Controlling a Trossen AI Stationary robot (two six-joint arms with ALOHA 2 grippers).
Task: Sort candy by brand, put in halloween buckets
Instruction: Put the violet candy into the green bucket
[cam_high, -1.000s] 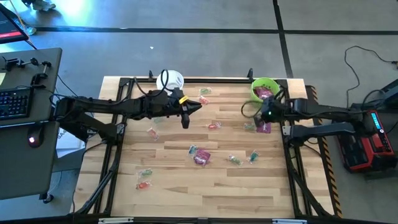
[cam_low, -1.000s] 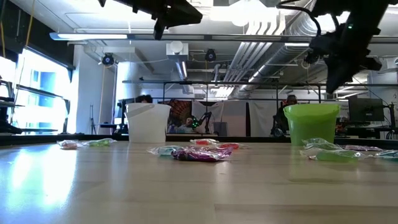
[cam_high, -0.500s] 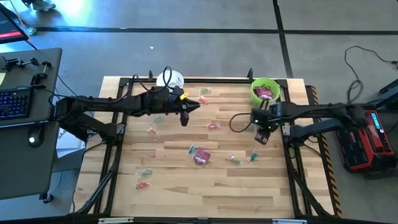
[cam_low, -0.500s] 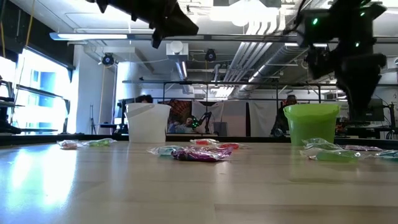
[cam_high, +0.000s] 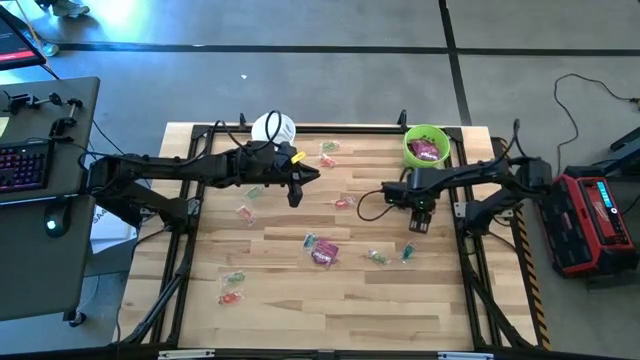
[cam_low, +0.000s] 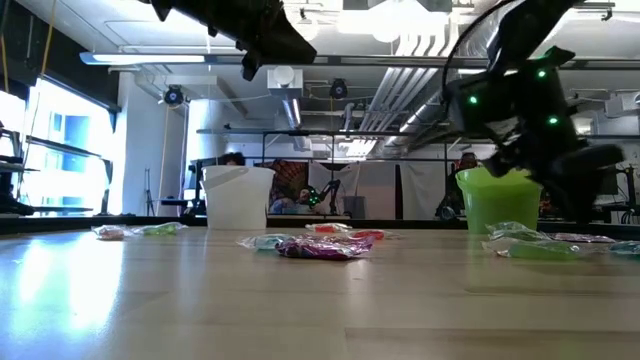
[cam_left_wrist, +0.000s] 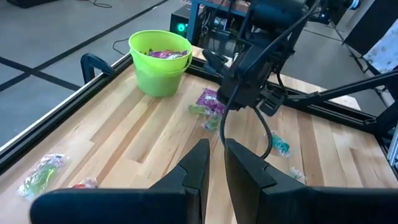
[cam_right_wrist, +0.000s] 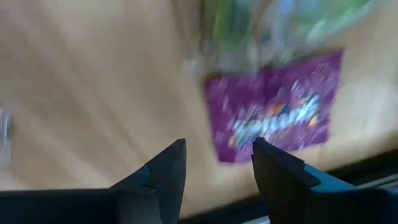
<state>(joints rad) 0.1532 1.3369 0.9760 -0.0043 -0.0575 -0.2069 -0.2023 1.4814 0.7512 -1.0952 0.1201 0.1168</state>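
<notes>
The lime green bucket (cam_high: 426, 146) stands at the far right with magenta packets inside (cam_left_wrist: 163, 55). At the far side, left of centre, is the white bucket (cam_high: 272, 128). Candy is scattered over the table. My right gripper (cam_right_wrist: 217, 167) is open and points down just above a magenta packet (cam_right_wrist: 273, 118) that lies flat beside clear-wrapped green pieces (cam_right_wrist: 273, 28), near the green bucket. My left gripper (cam_left_wrist: 215, 163) hangs high over the table's middle (cam_high: 295, 186), shut with nothing between its fingers.
More candy lies loose: a magenta packet (cam_high: 323, 254) at centre, and clear-wrapped pieces (cam_high: 378, 257), (cam_high: 343, 203), (cam_high: 245, 212), (cam_high: 232, 290), (cam_high: 328, 150). Black frame rails (cam_high: 465, 250) run along the table's edges. A cable (cam_high: 375, 195) loops from the right wrist.
My right gripper has dropped from beside the green bucket's rim down toward the table and a little toward the near edge, rolling about its own axis, and now points down over the magenta packet. The candy has not moved.
</notes>
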